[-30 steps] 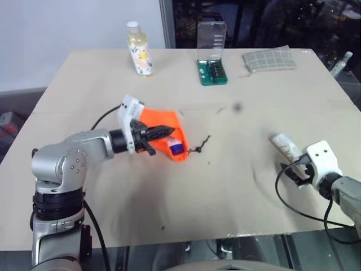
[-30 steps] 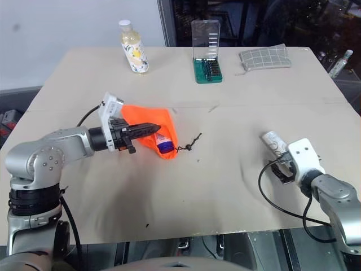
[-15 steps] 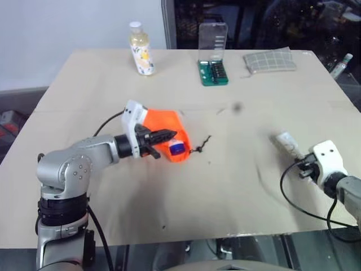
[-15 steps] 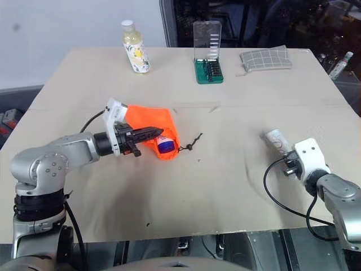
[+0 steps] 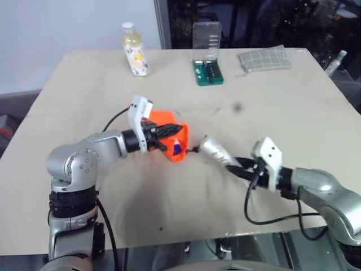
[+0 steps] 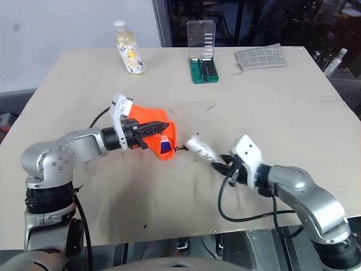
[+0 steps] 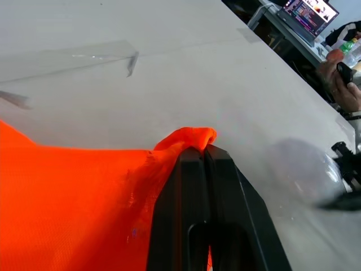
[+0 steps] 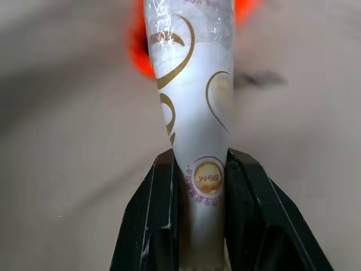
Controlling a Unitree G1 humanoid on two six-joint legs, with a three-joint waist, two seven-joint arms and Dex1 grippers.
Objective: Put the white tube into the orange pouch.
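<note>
2 grippers are working this one. The right gripper [image 6: 225, 165] is clamping the white tube [image 6: 203, 150] by 1 end, fingers narrow on its body, w/ the free end sticking out ahead of the fingertips. The left gripper [image 5: 169, 131] is pinching the rim of the orange pouch [image 5: 174, 135], jaws fully together on the fabric, lifting that edge off the table [image 5: 271, 96].

Key relation: the tube's long axis is running from the right gripper toward the pouch, free tip aiming at the pouch mouth and sitting near it but apart, w/ the black cord [image 5: 196, 148] lying between. In the right wrist view orange is showing just beyond the tube tip, so alignment is looking decent. Right arm is obviously the one closing in; left is just holding the mouth up.

Room: the table btwn tube and pouch is bare except for that cord. The bottle [image 5: 135, 49], bit case [image 5: 207, 62] and grey checked pouch [image 5: 266, 58] are sitting well apart at the far edge. Likely snag: the tip catching the cord or the slack lower lip.
</note>
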